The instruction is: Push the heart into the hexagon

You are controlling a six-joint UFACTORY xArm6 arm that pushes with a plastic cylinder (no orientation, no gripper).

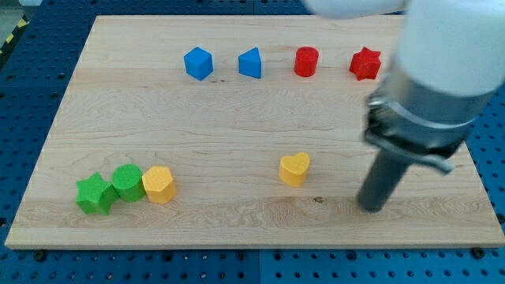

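A yellow heart [294,169] lies on the wooden board, right of centre toward the view's bottom. A yellow hexagon [158,184] sits at the lower left, touching a green cylinder [127,181]. My tip [371,207] rests on the board to the right of the heart and a little lower, with a clear gap between them. The heart lies between my tip and the hexagon.
A green star [95,194] sits left of the green cylinder. Along the view's top are a blue cube [198,63], a blue wedge-like block [250,63], a red cylinder [306,61] and a red star [364,64]. The board's edge [252,246] runs along the bottom.
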